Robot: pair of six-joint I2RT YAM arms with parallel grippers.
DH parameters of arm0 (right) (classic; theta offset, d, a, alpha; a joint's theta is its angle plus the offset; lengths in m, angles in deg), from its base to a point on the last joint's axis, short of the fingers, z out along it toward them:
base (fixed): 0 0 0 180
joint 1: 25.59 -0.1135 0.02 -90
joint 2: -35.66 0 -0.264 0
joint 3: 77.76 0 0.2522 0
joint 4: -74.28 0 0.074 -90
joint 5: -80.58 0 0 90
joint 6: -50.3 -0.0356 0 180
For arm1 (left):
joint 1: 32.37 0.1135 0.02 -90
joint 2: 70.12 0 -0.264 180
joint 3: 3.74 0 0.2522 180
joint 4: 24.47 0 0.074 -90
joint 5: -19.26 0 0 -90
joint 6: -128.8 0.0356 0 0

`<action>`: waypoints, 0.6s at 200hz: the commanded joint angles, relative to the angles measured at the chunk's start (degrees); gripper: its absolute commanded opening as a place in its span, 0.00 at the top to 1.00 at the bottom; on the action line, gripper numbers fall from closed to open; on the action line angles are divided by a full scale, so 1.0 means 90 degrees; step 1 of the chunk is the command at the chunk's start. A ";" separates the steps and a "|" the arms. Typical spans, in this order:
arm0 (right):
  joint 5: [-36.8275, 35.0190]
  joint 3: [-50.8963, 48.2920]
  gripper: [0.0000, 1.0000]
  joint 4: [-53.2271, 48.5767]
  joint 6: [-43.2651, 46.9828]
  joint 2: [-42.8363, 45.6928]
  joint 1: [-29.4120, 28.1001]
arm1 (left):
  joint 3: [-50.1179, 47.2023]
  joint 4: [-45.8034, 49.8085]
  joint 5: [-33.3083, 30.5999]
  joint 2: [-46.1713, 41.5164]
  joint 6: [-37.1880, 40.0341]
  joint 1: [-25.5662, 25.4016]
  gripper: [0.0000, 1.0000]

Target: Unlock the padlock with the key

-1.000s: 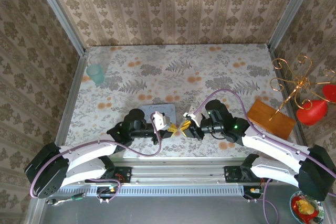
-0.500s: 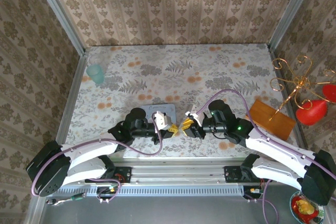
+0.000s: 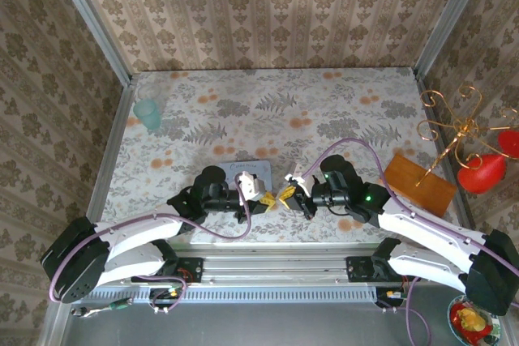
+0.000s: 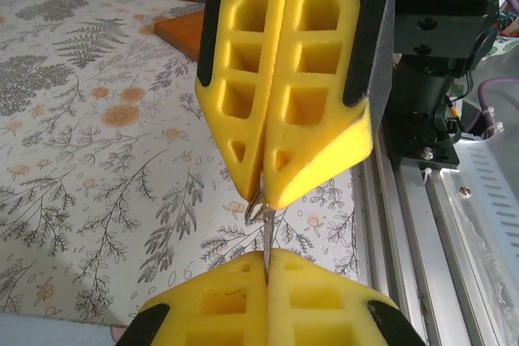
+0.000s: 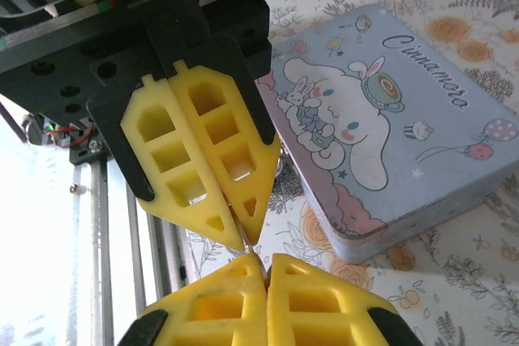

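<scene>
A thin silvery key (image 4: 265, 232) runs edge-on between the two grippers, which meet tip to tip well above the table near its front edge. My left gripper (image 4: 268, 255) (image 3: 266, 198) is shut on one end of the key. My right gripper (image 5: 261, 258) (image 3: 284, 194) is shut on the other end, where a small wire loop (image 4: 255, 210) sticks out at its yellow fingertips (image 4: 280, 188). In the right wrist view the key (image 5: 246, 242) shows as a sliver coming out of the left gripper's fingers (image 5: 203, 160). The padlock is hidden.
A pale blue cartoon-printed tin (image 5: 389, 135) (image 3: 247, 169) lies flat just behind the grippers. A teal cup (image 3: 148, 113) stands at the back left. A wooden block (image 3: 418, 184) and a gold wire stand (image 3: 458, 131) with red ornaments sit at the right. The metal rail (image 4: 422, 224) borders the near edge.
The right gripper's jaws, slightly apart before, have closed at the tip of the left gripper. The left arm has stayed put.
</scene>
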 commanded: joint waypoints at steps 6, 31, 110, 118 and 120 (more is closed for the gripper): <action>-0.0133 -0.0109 1.00 0.0350 -0.0153 0.0021 -0.0015 | 0.0168 -0.0077 -0.0196 -0.0122 -0.0201 0.0045 0.90; -0.0761 -0.0441 1.00 0.1221 -0.0768 0.0166 -0.0014 | 0.0115 -0.0446 -0.0526 -0.0279 -0.1134 0.0550 0.74; -0.4425 -0.1257 1.00 0.4923 -0.4840 -0.0427 -0.1027 | -0.0375 -0.2872 -0.1772 -0.0346 -0.5153 0.1897 0.41; -0.4746 -0.1254 1.00 0.5061 -0.5235 -0.0571 -0.1175 | -0.0341 -0.3080 -0.1770 -0.0139 -0.5474 0.1897 0.41; -0.4813 -0.1250 1.00 0.5081 -0.5348 -0.0613 -0.1207 | -0.0333 -0.3119 -0.1767 -0.0088 -0.5559 0.1893 0.41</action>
